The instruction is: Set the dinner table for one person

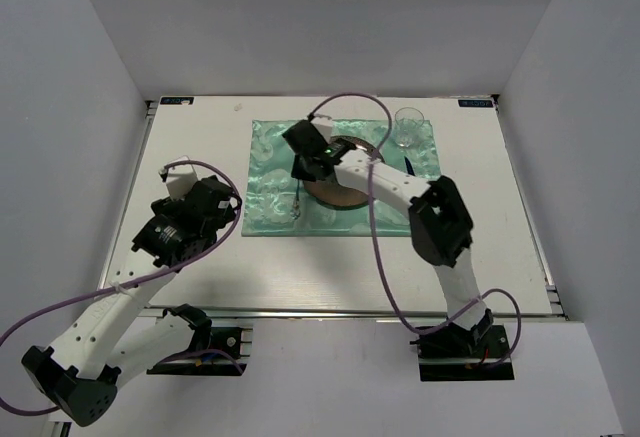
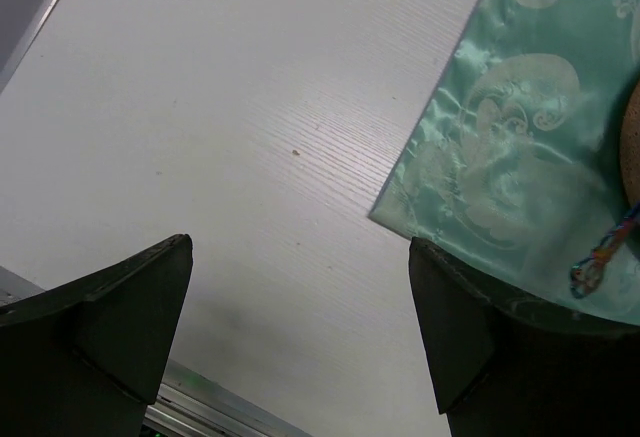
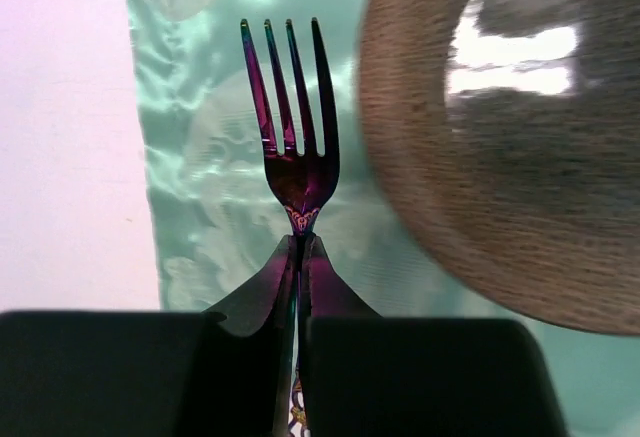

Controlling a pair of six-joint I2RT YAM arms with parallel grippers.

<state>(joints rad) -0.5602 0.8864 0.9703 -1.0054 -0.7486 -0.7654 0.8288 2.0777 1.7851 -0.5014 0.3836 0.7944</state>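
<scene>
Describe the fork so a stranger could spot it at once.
On the white table lies a green patterned placemat with a round brown plate at its centre. Left of the plate, the right gripper holds the fork: slim, four-tined, purple-sheened metal, unlike the clear glass beyond.

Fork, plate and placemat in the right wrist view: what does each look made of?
Fork: likely metal with an iridescent purple coating; thin tines with a mirror-like sheen.
Plate: probably glazed stoneware; brown speckled surface with bright glossy highlights.
Placemat: satin-like woven cloth; pale green, with a soft sheen, swirl pattern and slight wrinkles.
</scene>
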